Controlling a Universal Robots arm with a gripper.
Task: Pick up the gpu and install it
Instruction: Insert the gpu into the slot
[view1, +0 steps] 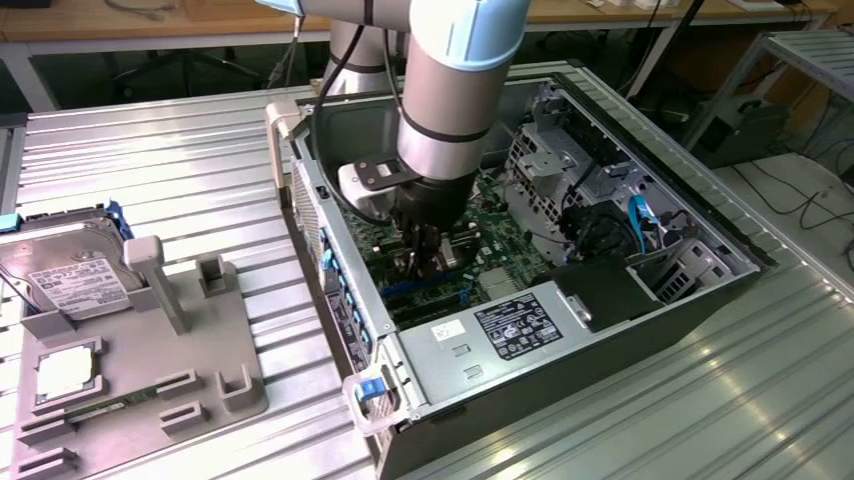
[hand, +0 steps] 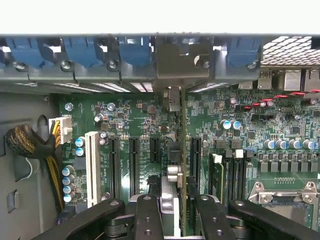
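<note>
Seating gpu (hand: 184, 130) into motherboard (hand: 125, 115) | gripper (view1: 430, 262), centre of exterior view, clamped on gpu | needs upright, straight push

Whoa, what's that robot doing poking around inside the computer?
The robot arm reaches down into an open computer case lying on a metal table. Its gripper has its jaws closed on the gpu, a thin card held on edge over the green motherboard, in line with the long slots. Whether the card is pushed fully in is not clear. A hard drive sits in a grey holder on the exterior view's left.
</note>
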